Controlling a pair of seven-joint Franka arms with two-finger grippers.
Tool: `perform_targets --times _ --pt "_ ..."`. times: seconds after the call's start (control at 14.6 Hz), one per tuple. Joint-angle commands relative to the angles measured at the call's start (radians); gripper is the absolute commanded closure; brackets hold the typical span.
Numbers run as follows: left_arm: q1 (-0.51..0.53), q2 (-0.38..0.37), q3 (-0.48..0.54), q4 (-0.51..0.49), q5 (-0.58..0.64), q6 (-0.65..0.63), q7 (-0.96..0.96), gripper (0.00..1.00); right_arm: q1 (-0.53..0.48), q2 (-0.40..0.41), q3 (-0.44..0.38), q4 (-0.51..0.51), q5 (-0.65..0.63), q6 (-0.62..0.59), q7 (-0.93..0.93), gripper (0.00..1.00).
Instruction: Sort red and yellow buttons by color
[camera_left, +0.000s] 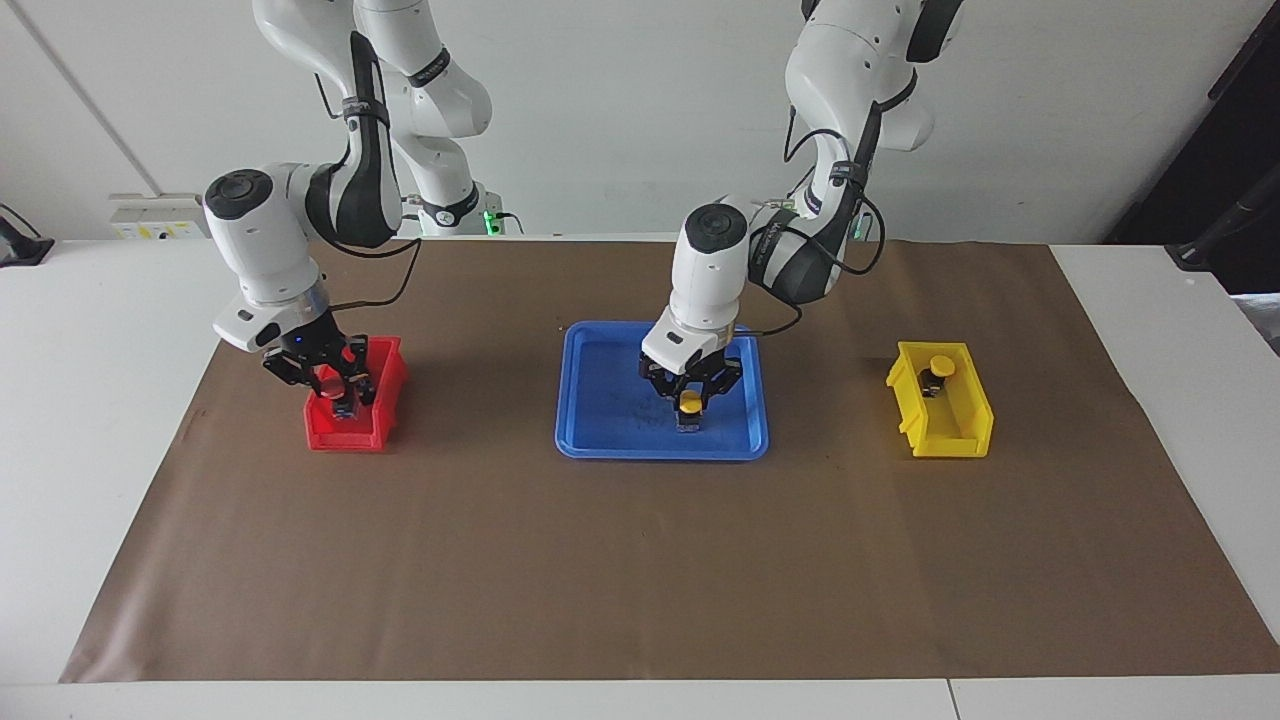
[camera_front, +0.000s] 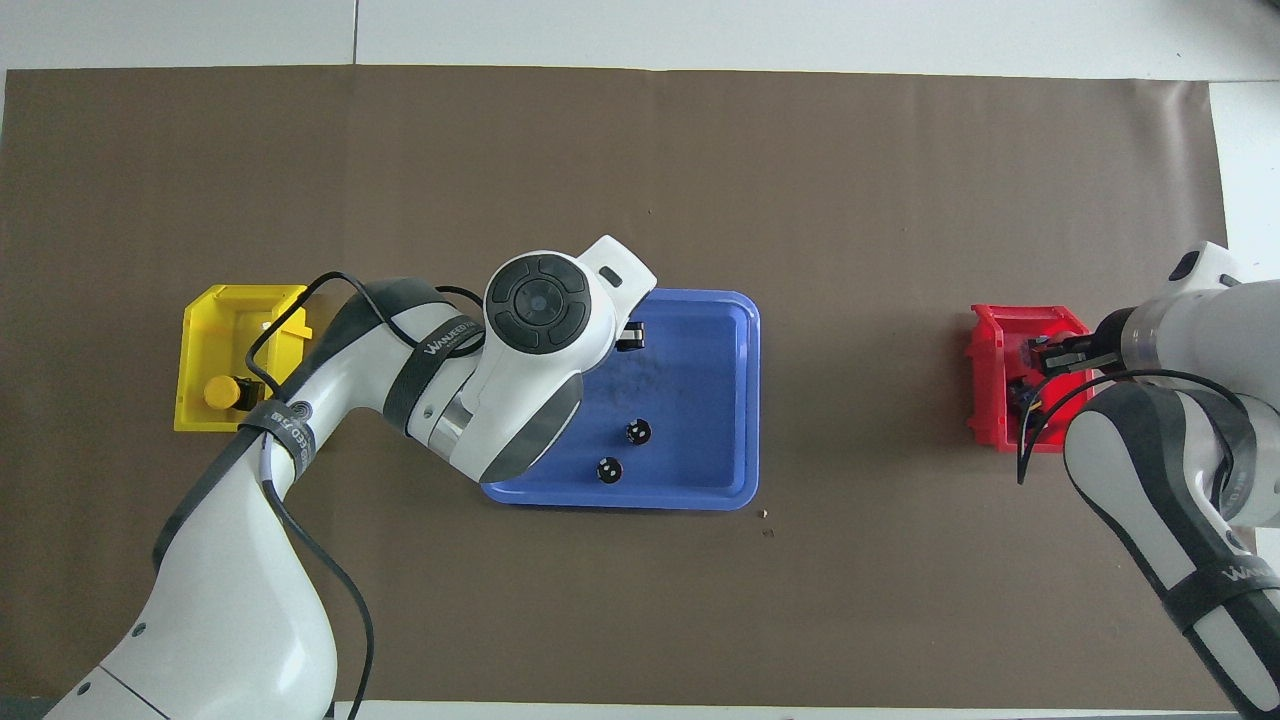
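A yellow button (camera_left: 690, 403) stands in the blue tray (camera_left: 600, 445). My left gripper (camera_left: 690, 392) is down over it, fingers drawn in on either side of its cap. In the overhead view my left wrist hides this button. My right gripper (camera_left: 330, 385) is low in the red bin (camera_left: 345, 435) and shut on a red button (camera_left: 329, 380). A dark button body (camera_front: 1020, 392) lies in the bin beneath it, its cap hidden. Another yellow button (camera_left: 940, 364) sits in the yellow bin (camera_left: 950, 435) and shows in the overhead view (camera_front: 220, 392).
Two dark capless cylinders (camera_front: 637, 432) (camera_front: 607, 469) stand in the blue tray (camera_front: 740, 400), on the side nearer the robots. The red bin (camera_front: 985, 380) is toward the right arm's end, the yellow bin (camera_front: 215, 310) toward the left arm's end. Brown paper covers the table.
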Motion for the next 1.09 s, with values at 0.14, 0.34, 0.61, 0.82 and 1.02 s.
perform_targets --times 0.14,0.34,0.61,0.82,1.02 --pt "0.008 -0.003 0.021 0.121 -0.009 -0.180 0.000 0.98 -0.010 -0.008 0.009 0.015 0.016 -0.033 -0.021 0.00" --pt "0.146 -0.124 0.027 0.131 0.001 -0.320 0.125 0.98 0.023 -0.017 0.015 0.127 0.016 -0.200 0.008 0.00" --pt "0.408 -0.227 0.027 0.123 -0.001 -0.443 0.492 0.98 0.080 -0.032 0.015 0.328 0.016 -0.476 0.129 0.00" --pt "0.542 -0.284 0.027 -0.002 -0.001 -0.373 0.652 0.98 0.080 -0.034 0.015 0.469 0.018 -0.671 0.197 0.00" --pt "0.628 -0.336 0.027 -0.180 -0.001 -0.186 0.750 0.98 0.065 -0.042 0.006 0.561 0.019 -0.788 0.197 0.00"
